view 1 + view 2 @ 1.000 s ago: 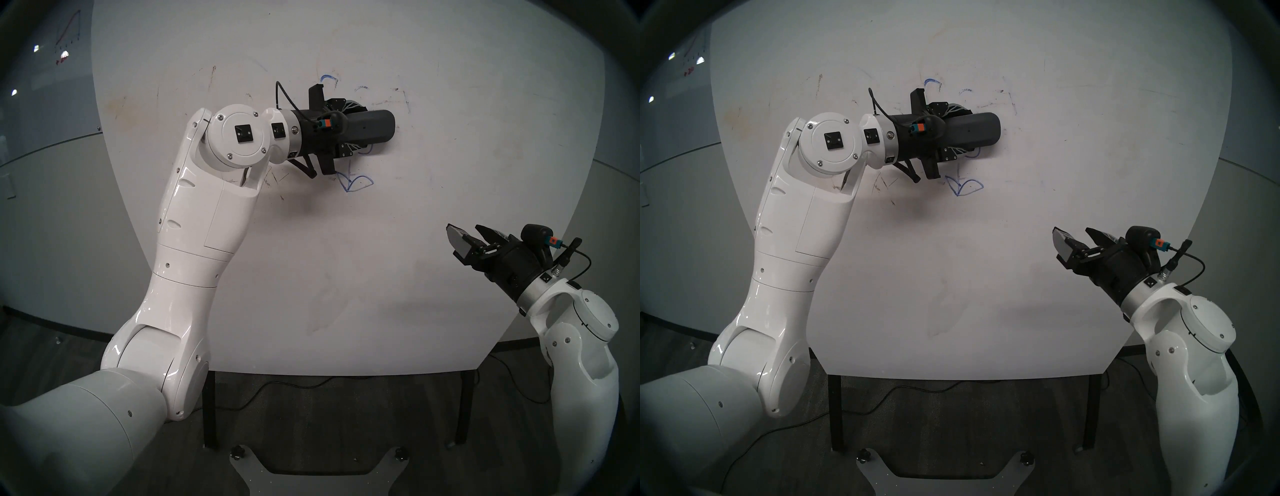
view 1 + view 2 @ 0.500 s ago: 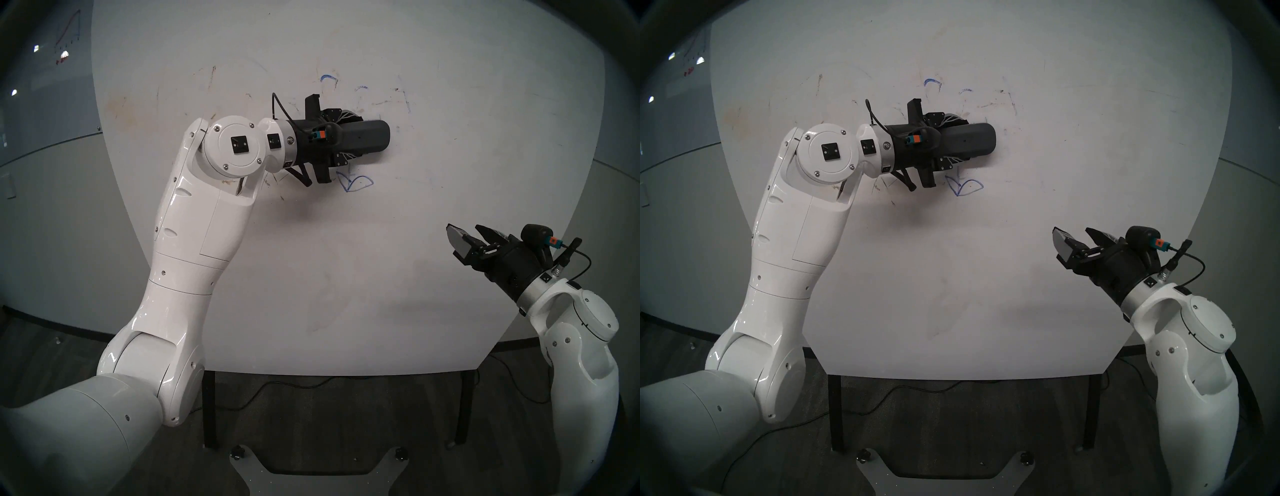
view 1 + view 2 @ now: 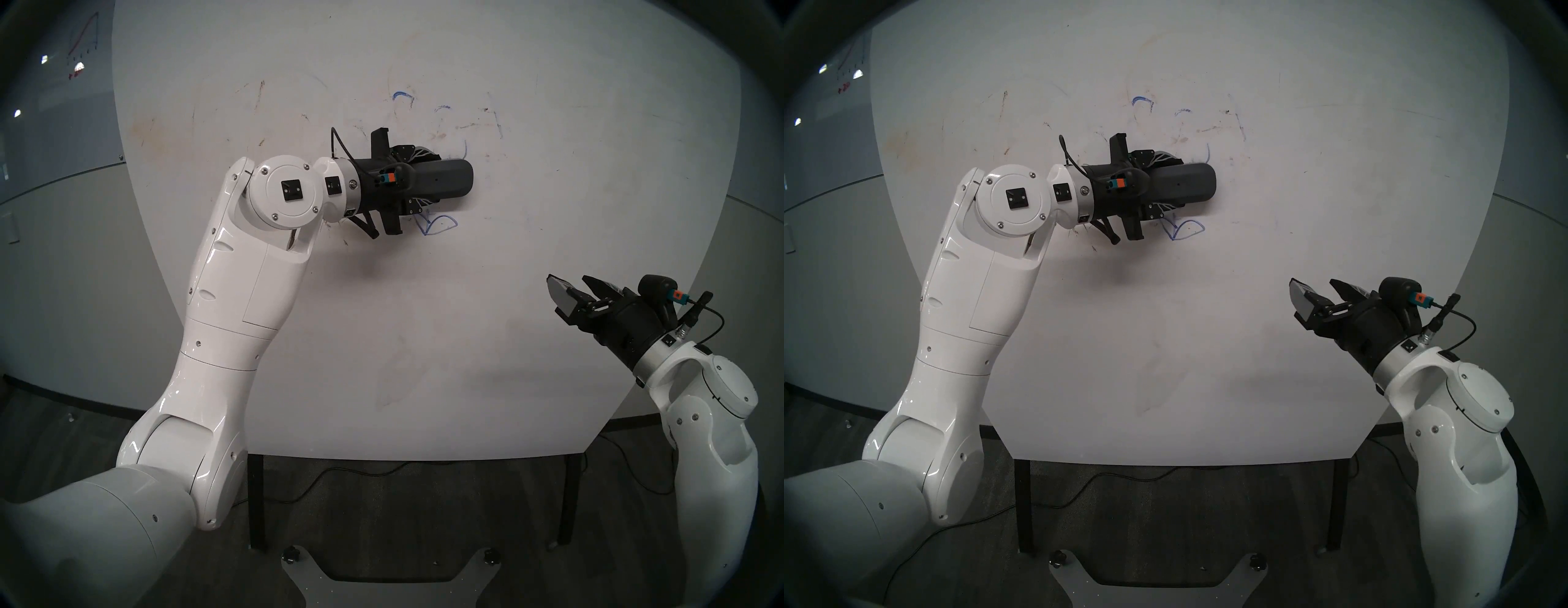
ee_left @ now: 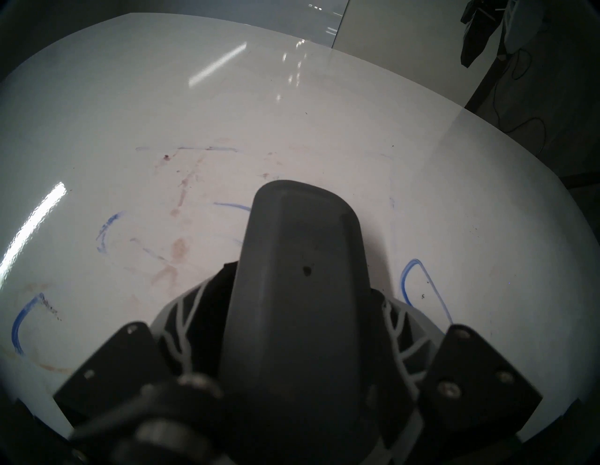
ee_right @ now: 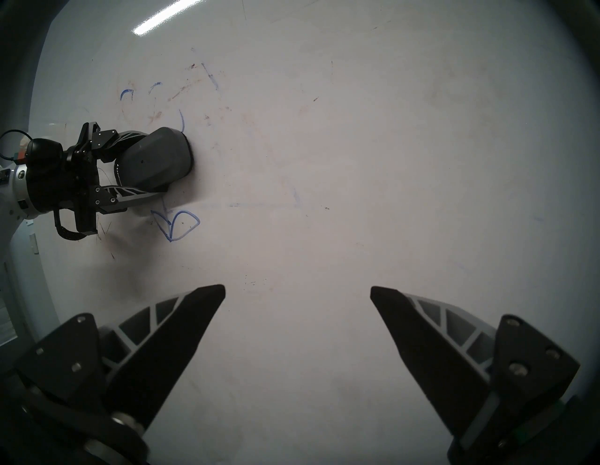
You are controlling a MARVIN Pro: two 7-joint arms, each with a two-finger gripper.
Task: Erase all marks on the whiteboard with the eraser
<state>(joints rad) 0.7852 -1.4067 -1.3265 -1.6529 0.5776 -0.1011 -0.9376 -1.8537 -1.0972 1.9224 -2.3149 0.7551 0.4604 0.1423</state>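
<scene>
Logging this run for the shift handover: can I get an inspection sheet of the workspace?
Surface: whiteboard, brownish smudges and dark scuffs.
Job's things: eraser against the board; blue marks remain below it, fainter bits above.
Clutter: nothing seen.
Grippers: left gripper shut on the eraser; right gripper open, empty, clear of the board.
Cables: black cable on the floor under the board.
Surroundings: wall panel with a red graph at upper left.

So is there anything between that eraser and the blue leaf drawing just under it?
Nothing visible. The eraser, shut in the left gripper, lies against the whiteboard, and the blue leaves sit just below it with only bare board between. The gripper's lower finger hangs nearest them.
</scene>
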